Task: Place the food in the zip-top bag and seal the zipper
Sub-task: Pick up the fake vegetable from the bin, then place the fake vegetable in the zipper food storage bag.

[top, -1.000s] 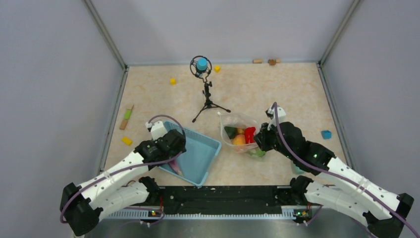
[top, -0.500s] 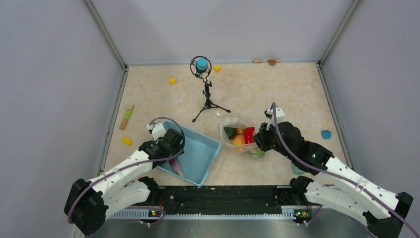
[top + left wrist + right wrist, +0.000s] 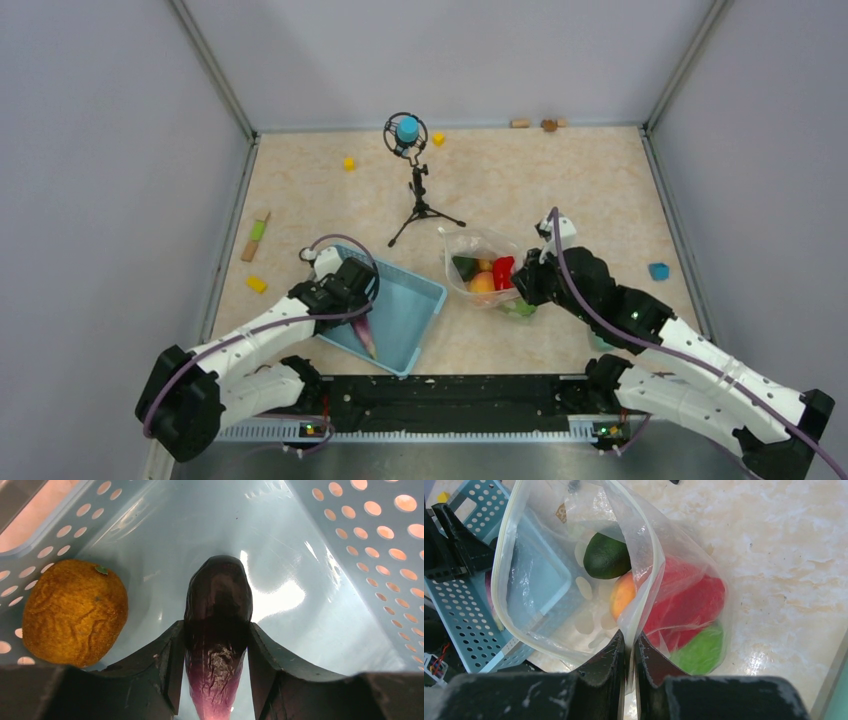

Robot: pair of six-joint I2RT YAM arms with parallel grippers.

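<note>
The zip-top bag lies open right of the blue basket. Through it in the right wrist view I see a dark green piece, an orange piece, the red pepper and a bright green fruit. The pale zipper rims the open mouth. My right gripper is shut on the bag's edge. My left gripper is down inside the basket, its fingers pressed on both sides of a dark purple eggplant. A rough orange fruit lies beside it.
A microphone on a tripod stands behind the bag. Small yellow cubes and a green-and-orange stick lie at the left and back. A blue cube sits at the right. Grey walls enclose the table.
My left gripper has moved a little right and down into the basket, onto the eggplant. The right arm and the bag have stayed still.
</note>
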